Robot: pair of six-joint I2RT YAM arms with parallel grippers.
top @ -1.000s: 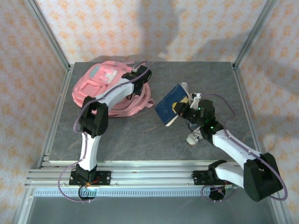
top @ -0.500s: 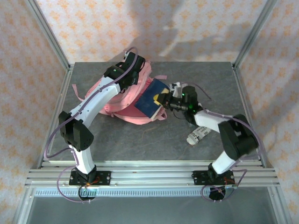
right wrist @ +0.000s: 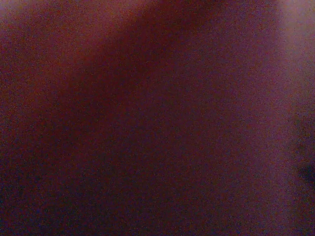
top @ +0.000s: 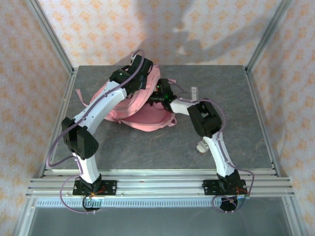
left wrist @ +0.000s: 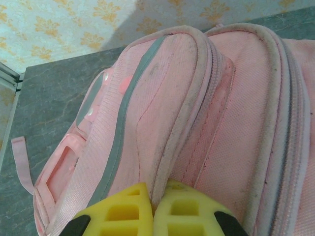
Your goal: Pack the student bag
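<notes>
The bag [top: 146, 118] lies on the table [top: 231, 113], toward its far left. My left gripper [left wrist: 153, 212] reaches over the bag and is closed tight, its yellow fingers [left wrist: 123, 214] pinching a piped seam of the pink fabric. My right gripper [top: 158, 95] is pushed into the bag from the right. Its camera gives dark reddish gloom, so I cannot tell how wide its jaws stand or whether they hold anything.
</notes>
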